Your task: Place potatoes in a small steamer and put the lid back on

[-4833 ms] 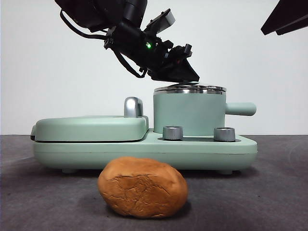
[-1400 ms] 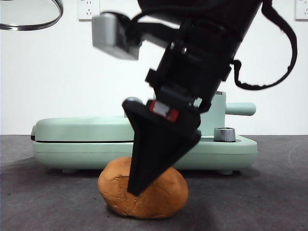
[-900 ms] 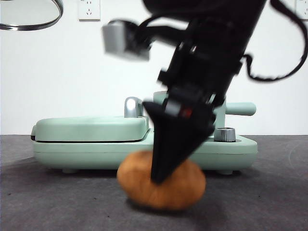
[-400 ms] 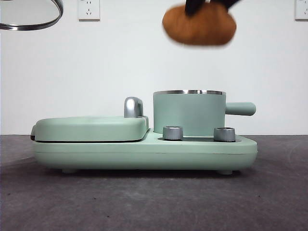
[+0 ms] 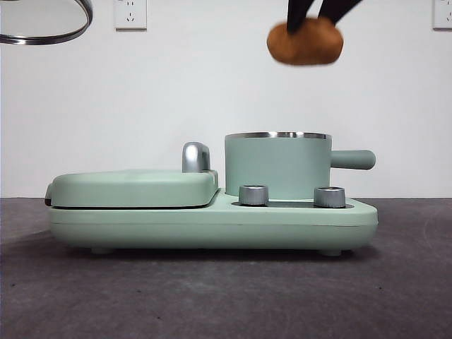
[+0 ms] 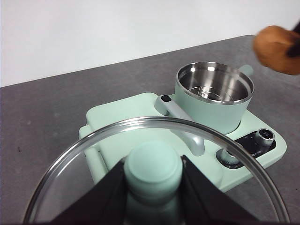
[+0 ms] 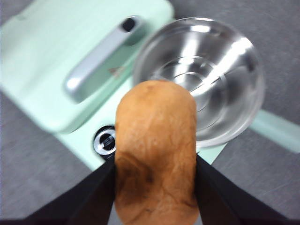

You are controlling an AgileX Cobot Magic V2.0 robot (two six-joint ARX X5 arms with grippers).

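My right gripper (image 7: 154,187) is shut on the orange-brown potato (image 7: 155,150) and holds it high in the air; the front view shows the potato (image 5: 305,41) above the steamer and a little to its right. The mint-green steamer (image 5: 277,166) stands open on the appliance base, its steel inside empty (image 7: 199,77); it also shows in the left wrist view (image 6: 213,101). My left gripper (image 6: 152,185) is shut on the knob (image 6: 153,169) of the glass lid (image 6: 84,150) and holds it up at the left; the lid's steel rim (image 5: 46,32) shows at the front view's top left corner.
The steamer sits on a mint-green appliance base (image 5: 212,222) with two steel dials (image 5: 254,195) in front. A flat mint-green griddle cover (image 5: 134,187) with a steel handle (image 5: 195,157) lies left of the steamer. The table (image 5: 226,296) is dark grey.
My right gripper closed on the potato on the table, lifted it high and carried it back and to the right above the steamer. The lid was carried up and far over to the left from above the steamer.
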